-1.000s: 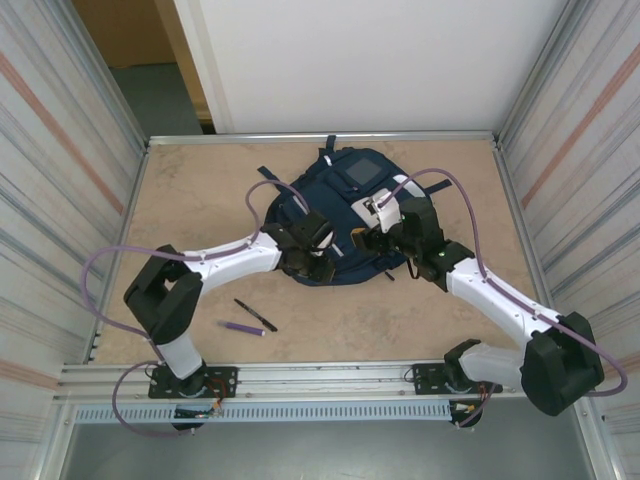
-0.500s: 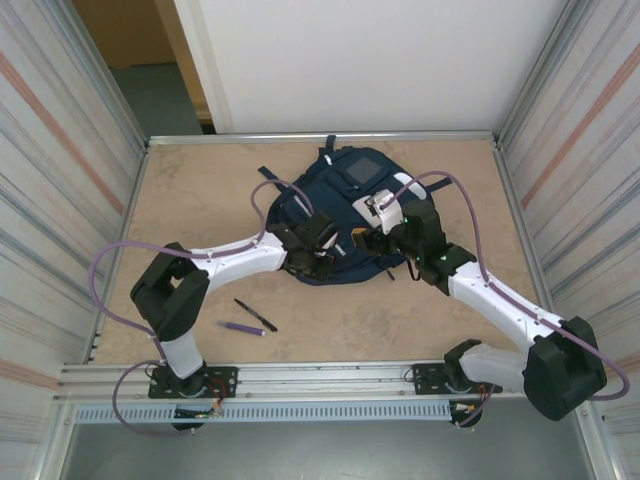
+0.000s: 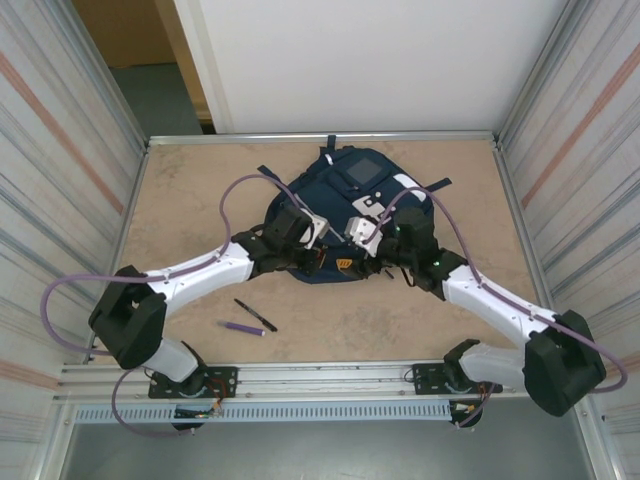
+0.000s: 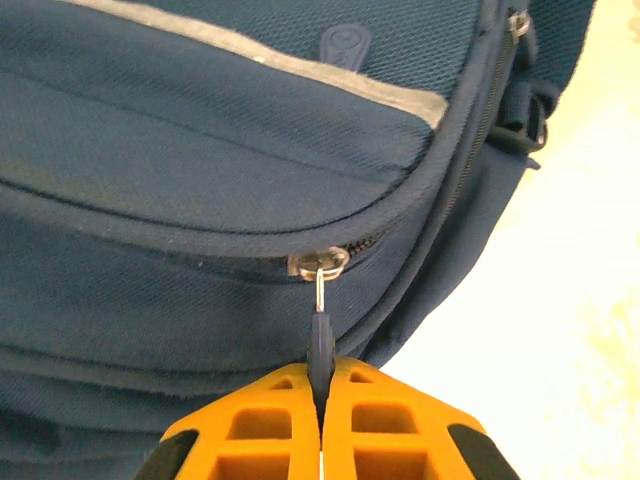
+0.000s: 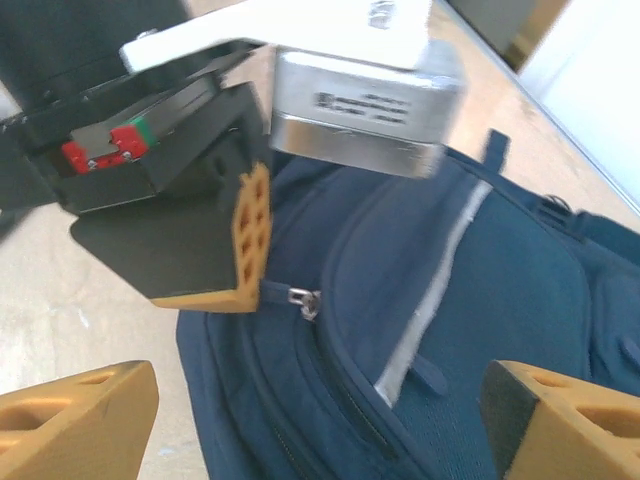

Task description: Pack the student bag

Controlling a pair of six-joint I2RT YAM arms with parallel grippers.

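The navy-blue student bag lies flat at the middle back of the table, with its grey square panel on top. My left gripper is shut on the dark pull tab of a zipper, whose metal slider sits on the bag's curved seam. From above, the left gripper is at the bag's near edge. My right gripper hovers open over the same part of the bag, facing the left gripper's orange finger. The right gripper holds nothing.
A black pen and a purple pen lie on the tan table near the front left. Metal-framed walls close in both sides. Purple cables loop above both arms.
The left arm has stretched out low, its elbow swinging left, and its gripper has shifted to the bag's near edge with the zipper tab. The right gripper has edged left.
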